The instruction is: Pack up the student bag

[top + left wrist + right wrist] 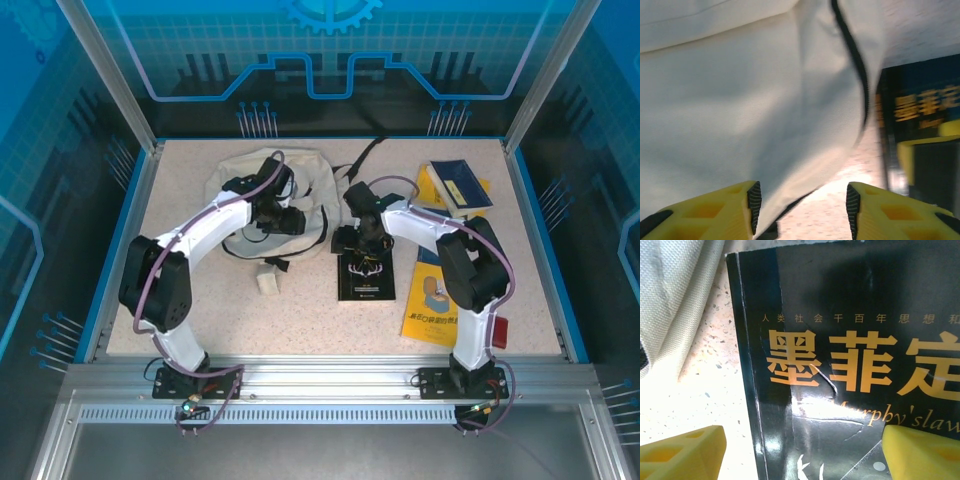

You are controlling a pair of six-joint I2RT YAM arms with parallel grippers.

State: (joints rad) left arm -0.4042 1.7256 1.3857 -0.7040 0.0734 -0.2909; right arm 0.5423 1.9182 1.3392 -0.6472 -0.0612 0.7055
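Where the student bag lies: far left-centre of the speckled table, slumped flat, with the left arm reaching over it.
Bag details: cream fabric; a black strap trails off its far right corner. In the left wrist view the cloth takes up most of the frame, and its black zip trim runs down the right edge.
Left gripper: jaws apart. The bag's lower edge hangs just by the left pad, but nothing is pinched between the pads. From above the gripper sits over the bag's right part.
Right gripper: yellow fingers spread wide above the black book, with nothing in them. From above it hovers over that book's far end.
Black book: flat on the table at the centre, just right of the bag, with gold Chinese title characters on its cover. It also shows at the right of the left wrist view.
Bag beside book: the cream cloth lies just left of the book's spine, with bare table between them.
Blue book: far right, lying on a yellow book.
Yellow-and-blue book: near right, partly under the right arm.
Small cream piece: on the table just near of the bag; I cannot tell what it is.
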